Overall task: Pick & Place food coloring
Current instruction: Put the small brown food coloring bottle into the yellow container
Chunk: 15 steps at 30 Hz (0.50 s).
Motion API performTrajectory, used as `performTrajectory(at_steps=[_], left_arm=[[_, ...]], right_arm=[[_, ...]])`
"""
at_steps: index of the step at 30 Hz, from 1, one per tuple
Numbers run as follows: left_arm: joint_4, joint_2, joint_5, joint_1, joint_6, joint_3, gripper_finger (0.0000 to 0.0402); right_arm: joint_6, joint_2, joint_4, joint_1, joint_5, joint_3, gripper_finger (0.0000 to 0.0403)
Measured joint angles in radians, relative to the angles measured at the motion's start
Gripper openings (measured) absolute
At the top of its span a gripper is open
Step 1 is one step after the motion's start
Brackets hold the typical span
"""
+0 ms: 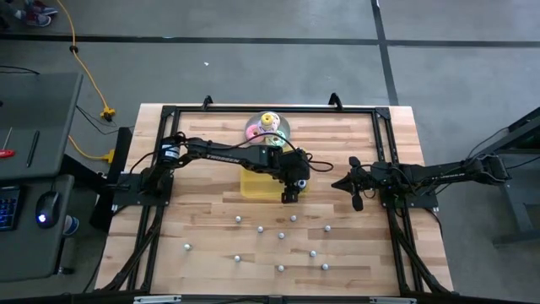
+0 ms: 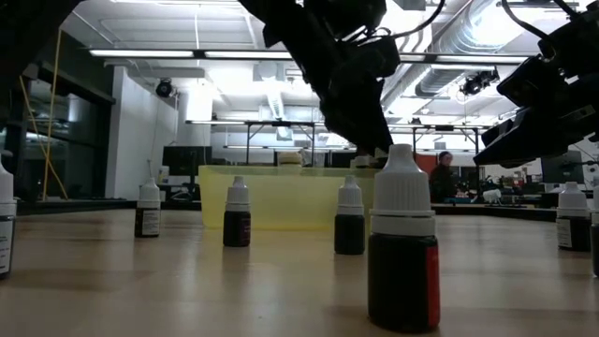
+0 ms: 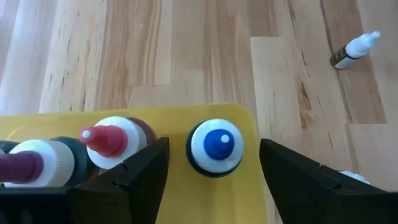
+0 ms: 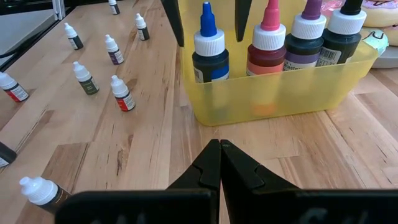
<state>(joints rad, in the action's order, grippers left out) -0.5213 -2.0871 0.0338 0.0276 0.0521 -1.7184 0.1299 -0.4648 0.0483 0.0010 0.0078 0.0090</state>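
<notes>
About 11 small pale-capped food-coloring bottles (image 1: 281, 235) stand loose on the near half of the wooden table (image 1: 202, 253), not yet moved. Beyond them, 4 bottles sit in the translucent yellow rectangular tray (image 4: 280, 93); the left gripper (image 3: 214, 171) hangs spread wide around the blue-tipped bottle (image 3: 216, 146). The right gripper (image 4: 220, 163) waits beside the tray, fingers pressed together.

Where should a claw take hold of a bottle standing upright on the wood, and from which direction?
Grip the standing bottle across its dark body, coming straight down from above: it stands upright on the table, its narrow white cap would likely slip.
</notes>
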Motion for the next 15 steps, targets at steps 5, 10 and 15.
performTrajectory(at_steps=[5,10,15], left_arm=[[-0.071,0.038,-0.021,0.011,0.019,-0.002,0.0246],[-0.146,0.096,-0.064,0.020,0.047,0.000,0.0246],[-0.153,0.169,-0.066,0.025,0.049,0.000,0.0246]], right_arm=[[0.000,0.000,0.002,0.000,0.000,0.000,0.0000],[0.000,0.000,-0.001,0.000,0.000,0.000,0.0000],[0.000,0.000,0.000,0.000,0.000,0.000,0.0000]])
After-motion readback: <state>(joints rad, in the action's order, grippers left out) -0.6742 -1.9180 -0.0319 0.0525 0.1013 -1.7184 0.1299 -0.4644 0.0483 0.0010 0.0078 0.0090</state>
